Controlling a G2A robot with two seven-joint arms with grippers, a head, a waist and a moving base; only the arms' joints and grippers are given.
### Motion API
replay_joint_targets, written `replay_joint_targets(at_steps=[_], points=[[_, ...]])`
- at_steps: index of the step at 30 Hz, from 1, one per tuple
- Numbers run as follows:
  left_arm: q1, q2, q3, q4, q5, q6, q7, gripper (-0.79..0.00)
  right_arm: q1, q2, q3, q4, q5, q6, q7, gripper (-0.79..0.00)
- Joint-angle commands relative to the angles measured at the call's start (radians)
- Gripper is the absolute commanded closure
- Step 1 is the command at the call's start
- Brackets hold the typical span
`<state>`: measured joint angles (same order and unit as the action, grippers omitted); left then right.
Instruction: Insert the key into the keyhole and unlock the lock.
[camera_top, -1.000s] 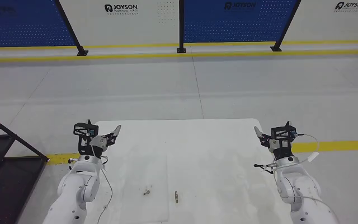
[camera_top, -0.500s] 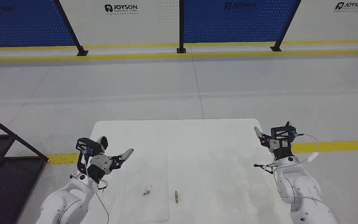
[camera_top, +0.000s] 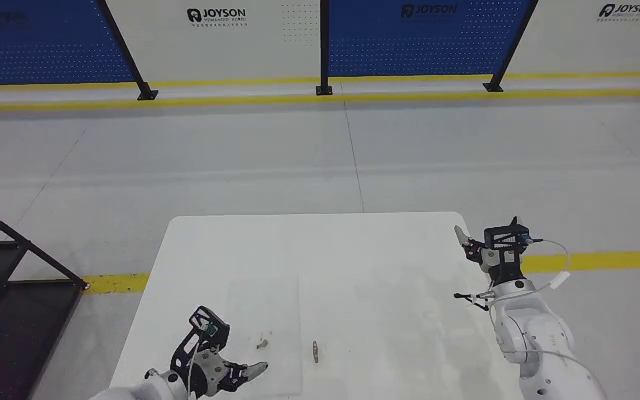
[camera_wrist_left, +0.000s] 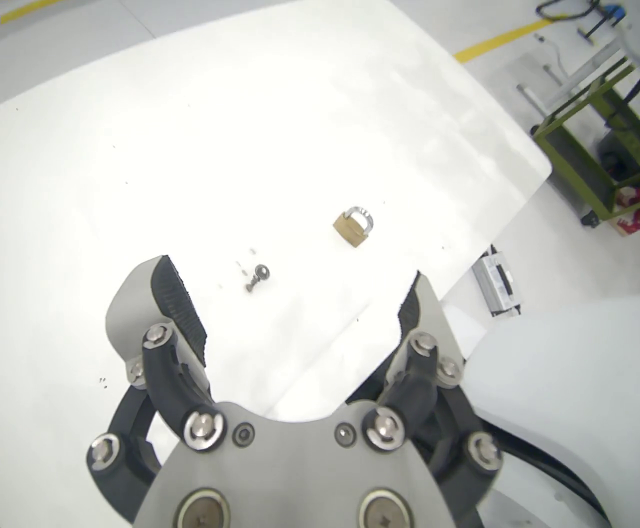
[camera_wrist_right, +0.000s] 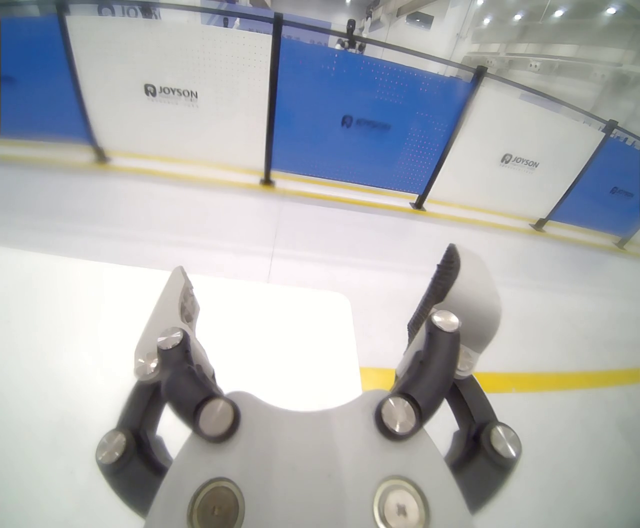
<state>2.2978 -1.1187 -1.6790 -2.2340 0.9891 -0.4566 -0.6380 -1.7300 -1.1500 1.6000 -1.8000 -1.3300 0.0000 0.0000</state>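
Key lies flat on the white tabletop, near the robot's side. Brass padlock stands upright to its right, apart from it; shackle looks seated.

Left tool hovers above the key, fingers spread wide, holding nothing. Right tool, also spread and empty, sits by the tabletop's right edge, well apart from both items.

Step in hand, as judged: pick up the key. It is small, thin and flush on a hard surface, so it may skid. Come down straight, centre the pads on the round head, close gently, and leave the blade free for insertion.

Tabletop: smooth, a few dark specks. Room: pale floor with yellow lines, blue and white fence panels, green cart frame beyond the tabletop.
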Motion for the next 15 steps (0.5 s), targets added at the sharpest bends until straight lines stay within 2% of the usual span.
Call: replay_joint_targets(at_steps=[1,4,7,9,11,15], points=[[-0.026,0.000,0.043,0.013,0.017,0.052,-0.054,-0.785,0.000,0.000,0.000,0.000,0.000,0.000,0.000,-0.785],[-0.075,-0.004,0.125,0.055,0.057,0.126,-0.097,-0.785,0.000,0.000,0.000,0.000,0.000,0.000,0.000,-0.785],[-0.129,-0.007,0.196,0.101,0.161,0.194,-0.086,-0.785,0.000,0.000,0.000,0.000,0.000,0.000,0.000,-0.785],[-0.157,-0.010,0.243,0.131,0.238,0.240,-0.064,-0.757,0.000,0.000,0.000,0.000,0.000,0.000,0.000,-0.785],[-0.179,-0.014,0.285,0.158,0.331,0.297,-0.030,-0.696,0.000,0.000,0.000,0.000,0.000,0.000,0.000,-0.785],[-0.223,-0.021,0.354,0.214,0.407,0.368,-0.012,-0.619,0.000,0.000,0.000,0.000,0.000,0.000,0.000,-0.785]])
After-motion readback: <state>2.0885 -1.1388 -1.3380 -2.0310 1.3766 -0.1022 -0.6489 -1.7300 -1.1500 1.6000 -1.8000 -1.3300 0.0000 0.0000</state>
